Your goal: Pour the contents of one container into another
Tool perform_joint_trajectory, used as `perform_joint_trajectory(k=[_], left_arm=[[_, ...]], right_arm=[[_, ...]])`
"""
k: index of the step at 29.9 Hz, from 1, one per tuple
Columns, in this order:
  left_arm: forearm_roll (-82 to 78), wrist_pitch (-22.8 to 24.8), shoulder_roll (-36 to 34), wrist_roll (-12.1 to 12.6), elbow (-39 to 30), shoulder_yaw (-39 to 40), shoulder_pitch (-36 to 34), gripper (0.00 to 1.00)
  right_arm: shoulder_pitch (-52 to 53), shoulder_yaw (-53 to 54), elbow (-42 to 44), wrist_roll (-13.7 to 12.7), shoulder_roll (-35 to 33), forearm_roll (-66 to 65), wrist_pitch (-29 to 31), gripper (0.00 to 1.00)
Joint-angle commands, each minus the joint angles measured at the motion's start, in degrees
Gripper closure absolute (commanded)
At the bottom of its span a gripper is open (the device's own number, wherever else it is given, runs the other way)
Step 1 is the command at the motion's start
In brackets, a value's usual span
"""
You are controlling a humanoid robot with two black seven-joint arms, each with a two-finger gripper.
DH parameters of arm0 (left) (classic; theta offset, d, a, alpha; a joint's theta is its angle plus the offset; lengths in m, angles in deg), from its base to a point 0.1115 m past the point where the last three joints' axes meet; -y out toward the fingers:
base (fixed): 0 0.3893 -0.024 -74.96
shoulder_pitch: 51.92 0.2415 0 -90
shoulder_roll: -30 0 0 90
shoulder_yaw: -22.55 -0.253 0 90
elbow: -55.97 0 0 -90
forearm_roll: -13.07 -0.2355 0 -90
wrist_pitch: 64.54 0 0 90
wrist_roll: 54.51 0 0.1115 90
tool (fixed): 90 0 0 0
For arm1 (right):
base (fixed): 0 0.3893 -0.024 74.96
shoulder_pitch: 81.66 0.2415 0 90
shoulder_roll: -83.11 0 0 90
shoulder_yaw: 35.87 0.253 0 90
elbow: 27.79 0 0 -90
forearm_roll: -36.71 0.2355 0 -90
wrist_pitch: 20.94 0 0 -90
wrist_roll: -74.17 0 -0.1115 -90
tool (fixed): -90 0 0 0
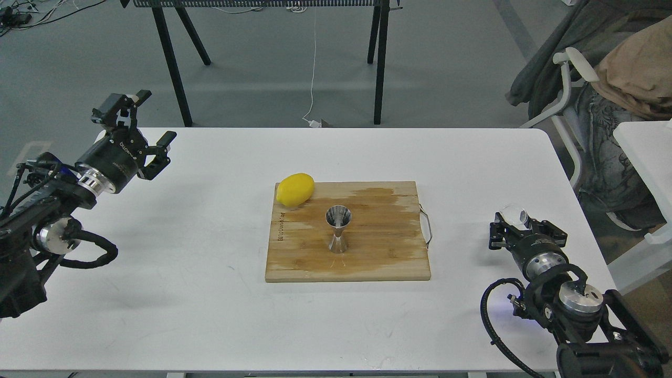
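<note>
The clear glass cup [514,213] sits between the fingers of my right gripper [518,224], low over the table near its right edge; the gripper is opening around it. The steel hourglass jigger [338,229] stands upright in the middle of the wooden cutting board [388,262], well to the left of the cup. My left gripper [156,116] hovers open above the table's far left corner, holding nothing.
A yellow lemon [295,189] rests on the board's back left corner. The board's far half shows a dark wet patch [378,197], and a metal handle [428,226] sticks out of its right side. A chair with clothes [619,79] stands at the right.
</note>
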State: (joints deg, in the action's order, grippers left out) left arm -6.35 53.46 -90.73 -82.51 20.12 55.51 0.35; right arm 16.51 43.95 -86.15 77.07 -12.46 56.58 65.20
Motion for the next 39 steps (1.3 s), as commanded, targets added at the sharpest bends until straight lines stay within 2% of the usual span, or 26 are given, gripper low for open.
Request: perform_joint_trajectory(k=[1,12,21,25,28,29,35,39], left_arm=[[0.0,0.0,0.05,0.0,-0.02,0.0,0.11,0.01],[0.0,0.0,-0.03,0.0,-0.02,0.0,0.03,0.01],[0.0,0.0,0.05,0.0,-0.02,0.0,0.11,0.01],[0.0,0.0,-0.03,0.0,-0.02,0.0,-0.06,0.01],[0.0,0.0,-0.03,0.0,-0.02,0.0,-0.06,0.01],[0.0,0.0,-0.03,0.0,-0.02,0.0,-0.15,0.01],[0.0,0.0,-0.03,0.0,0.07,0.0,-0.06,0.01],[0.0,0.0,-0.12,0.0,0.77,0.0,-0.32,0.01]], right_arm=[[0.0,-0.11,-0.18,0.01,0.03,0.0,0.0,0.44],[0.0,-0.2,-0.53,0.01,0.03,0.0,-0.53,0.44],[-0.09,-0.2,-0.62,0.01,-0.06,0.0,-0.44,0.39],[-0.09,-0.2,-0.79,0.01,-0.06,0.0,-0.44,0.26],[-0.09,-0.2,-1.06,0.01,0.03,0.0,-0.44,0.11],[-0.09,-0.2,-1.32,0.01,0.03,0.0,-0.44,0.02],[-1.23,-0.02,-6.23,-0.17,-0.76,0.0,-0.44,0.02],[-2.02,-0.37,-10.8,-2.01,-4.09,-0.97,1.75,0.01]])
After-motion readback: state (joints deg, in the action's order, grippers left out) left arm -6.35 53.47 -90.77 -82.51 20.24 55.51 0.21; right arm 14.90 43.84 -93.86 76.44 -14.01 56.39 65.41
